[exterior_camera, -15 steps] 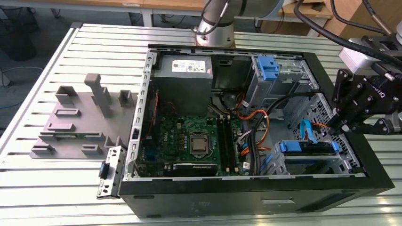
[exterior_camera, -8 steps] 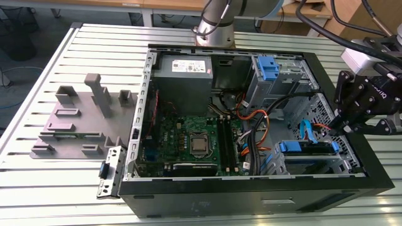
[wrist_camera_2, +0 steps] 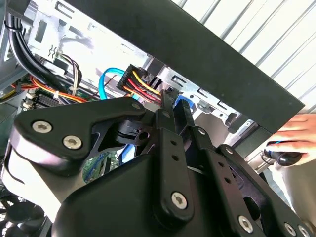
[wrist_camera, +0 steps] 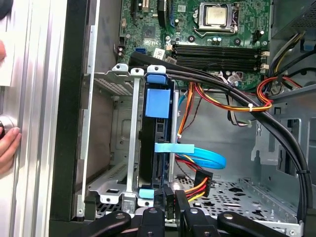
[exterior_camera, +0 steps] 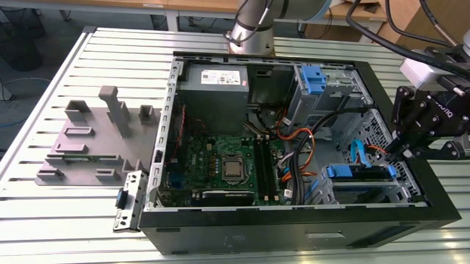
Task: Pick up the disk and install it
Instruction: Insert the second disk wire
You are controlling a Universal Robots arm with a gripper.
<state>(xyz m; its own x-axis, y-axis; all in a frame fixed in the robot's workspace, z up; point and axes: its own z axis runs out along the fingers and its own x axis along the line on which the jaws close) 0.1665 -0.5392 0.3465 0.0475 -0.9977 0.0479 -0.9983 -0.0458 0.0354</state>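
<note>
The disk (exterior_camera: 358, 171) stands on edge in the metal drive cage (exterior_camera: 367, 190) at the near right corner of the open computer case, in the exterior view. In the first wrist view I see the disk (wrist_camera: 157, 133) edge-on, dark between its blue carrier tabs, with silver cage rails on both sides. My gripper (exterior_camera: 393, 155) hangs over the case's right wall, just above the cage. Its black fingers (wrist_camera: 167, 200) are pressed together at the disk's near end, beside a small blue tab. In the second wrist view the gripper (wrist_camera_2: 170, 106) tips meet next to a piece of blue carrier plastic.
A blue data cable (wrist_camera: 197, 157) and a red-yellow power plug (wrist_camera: 202, 183) lie right beside the disk. Thick black cables (wrist_camera: 237, 94) cross the case over the motherboard (exterior_camera: 220, 165). The grey power-supply box (exterior_camera: 214, 77) and a blue clip (exterior_camera: 313, 80) sit at the back. A person's hand (wrist_camera_2: 296, 131) rests outside the case wall.
</note>
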